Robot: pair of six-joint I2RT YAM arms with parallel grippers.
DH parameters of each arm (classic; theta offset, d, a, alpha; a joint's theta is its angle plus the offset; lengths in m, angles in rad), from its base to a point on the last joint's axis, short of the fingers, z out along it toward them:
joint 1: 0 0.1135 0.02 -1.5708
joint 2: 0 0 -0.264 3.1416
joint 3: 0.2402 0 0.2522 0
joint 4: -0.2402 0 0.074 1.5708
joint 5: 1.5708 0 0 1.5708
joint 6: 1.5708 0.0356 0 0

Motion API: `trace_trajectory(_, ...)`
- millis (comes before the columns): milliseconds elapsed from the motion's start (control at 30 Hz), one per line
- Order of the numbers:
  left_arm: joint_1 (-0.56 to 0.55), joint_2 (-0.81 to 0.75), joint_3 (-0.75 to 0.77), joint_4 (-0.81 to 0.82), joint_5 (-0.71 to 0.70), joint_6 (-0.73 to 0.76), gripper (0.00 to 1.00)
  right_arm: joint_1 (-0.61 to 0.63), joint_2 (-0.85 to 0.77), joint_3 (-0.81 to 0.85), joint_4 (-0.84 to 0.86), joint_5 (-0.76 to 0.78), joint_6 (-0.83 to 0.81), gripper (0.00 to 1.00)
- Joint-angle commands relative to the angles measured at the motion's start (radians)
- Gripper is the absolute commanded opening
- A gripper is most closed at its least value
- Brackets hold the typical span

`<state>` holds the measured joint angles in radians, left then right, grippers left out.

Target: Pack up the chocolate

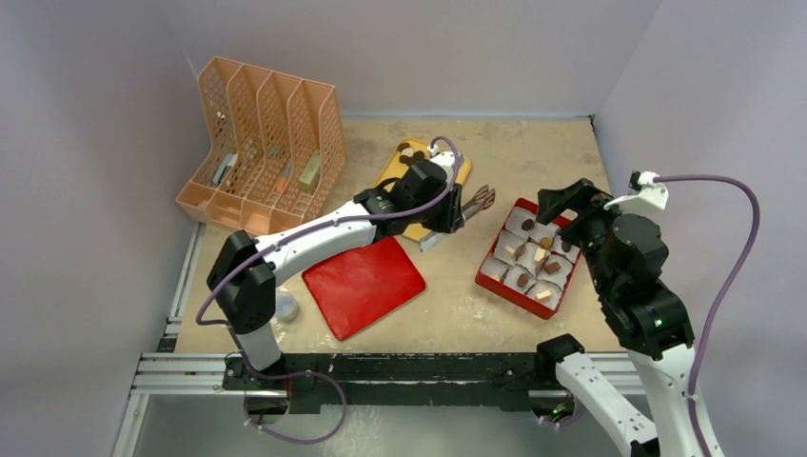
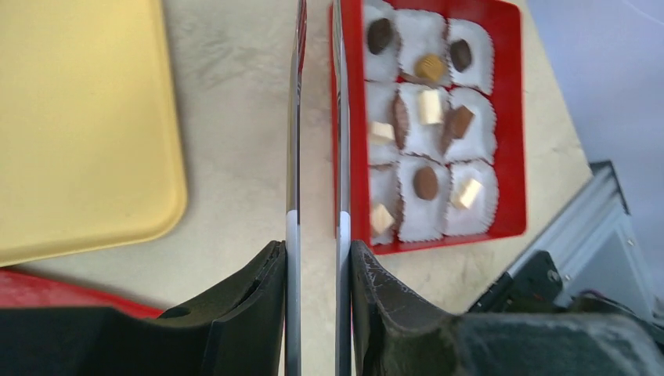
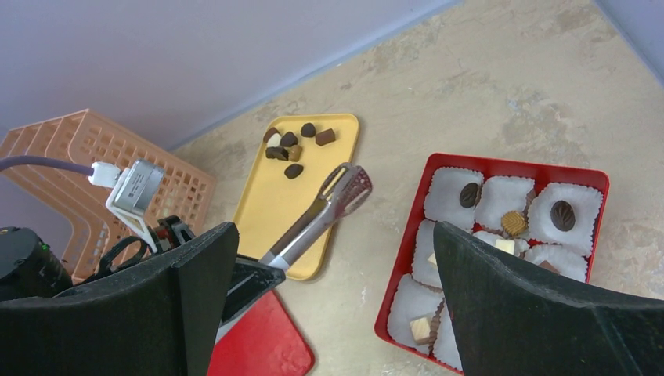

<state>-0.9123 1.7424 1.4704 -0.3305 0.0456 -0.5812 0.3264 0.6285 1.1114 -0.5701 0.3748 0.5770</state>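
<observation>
Several chocolate pieces (image 1: 411, 152) lie at the far end of the yellow tray (image 1: 398, 171); they also show in the right wrist view (image 3: 294, 145). More pieces sit in white paper cups in the red box (image 1: 487, 274), which also shows in the left wrist view (image 2: 509, 117) and in the right wrist view (image 3: 595, 176). My left gripper (image 1: 440, 227) is shut on metal tongs (image 1: 476, 198), held between tray and box. The tong blades (image 2: 294, 117) stand slightly apart with nothing between them. My right gripper (image 1: 563, 202) is open and empty above the box's far edge (image 3: 352, 313).
A red lid (image 1: 364, 284) lies flat in front of the yellow tray. An orange file rack (image 1: 262, 143) stands at the back left. A small pale object (image 1: 285, 307) lies by the left arm's base. Walls close the back and both sides.
</observation>
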Motion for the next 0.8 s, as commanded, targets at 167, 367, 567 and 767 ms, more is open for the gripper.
trace_trajectory(167,0.006,0.064,0.022,0.136,-0.2,0.086,0.32,0.002,-0.002,0.033,0.041,0.005,0.008,0.96)
trace_trajectory(367,0.007,0.18,0.099,0.16,-0.271,0.135,0.34,0.002,-0.004,0.034,0.04,0.004,0.006,0.96)
trace_trajectory(567,0.007,0.292,0.168,0.268,-0.293,0.154,0.34,0.002,-0.004,0.037,0.041,0.003,0.007,0.96)
trace_trajectory(767,0.008,0.43,0.249,0.315,-0.316,0.171,0.34,0.003,-0.01,0.036,0.021,-0.005,0.005,0.96)
